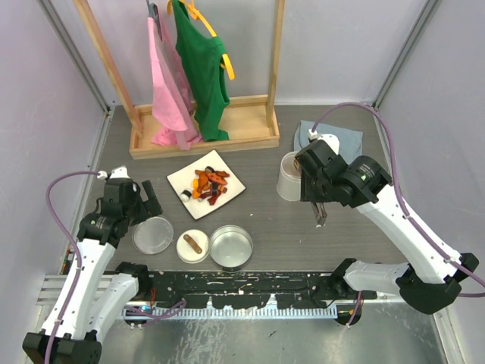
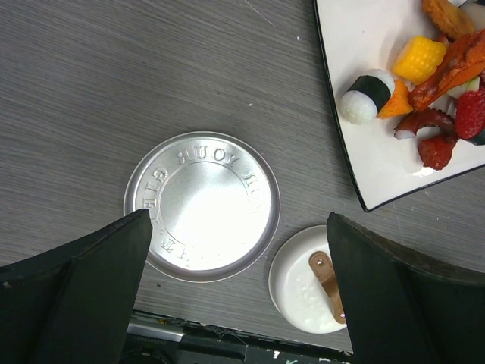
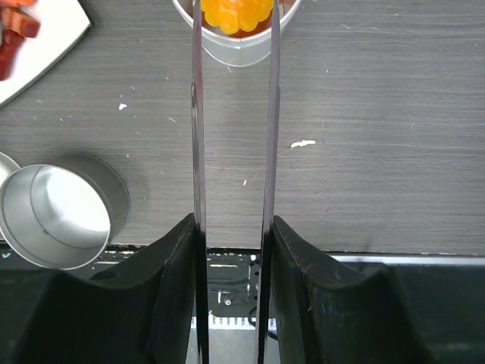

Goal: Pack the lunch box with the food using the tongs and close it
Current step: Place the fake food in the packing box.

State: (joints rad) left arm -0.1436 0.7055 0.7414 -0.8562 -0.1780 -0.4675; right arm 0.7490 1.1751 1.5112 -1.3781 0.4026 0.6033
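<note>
- Silver, slim metal tongs [image 3: 198, 136] sat pinched in the right gripper [image 3: 233, 224], their tips clasping an orange knobbly food piece [image 3: 231, 14] at the mouth of the tall whitish cup [image 3: 244, 50].
- Left gripper [image 2: 239, 220] hung spread wide above the flat round steel lid [image 2: 201, 205], holding nothing.
- Wide shallow steel tin [image 3: 53, 216] stood just beside the small white lid [image 2: 299, 284], which had a brown handle.

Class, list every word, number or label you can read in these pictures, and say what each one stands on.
"YOUR": this seems to be the reading, in raised letters seen reversed, on the round steel lid.
Rest of the ring of raised letters around that lid: too faint, and partly hidden, to read.
White plate, small lid, tongs: no text visible.
</note>
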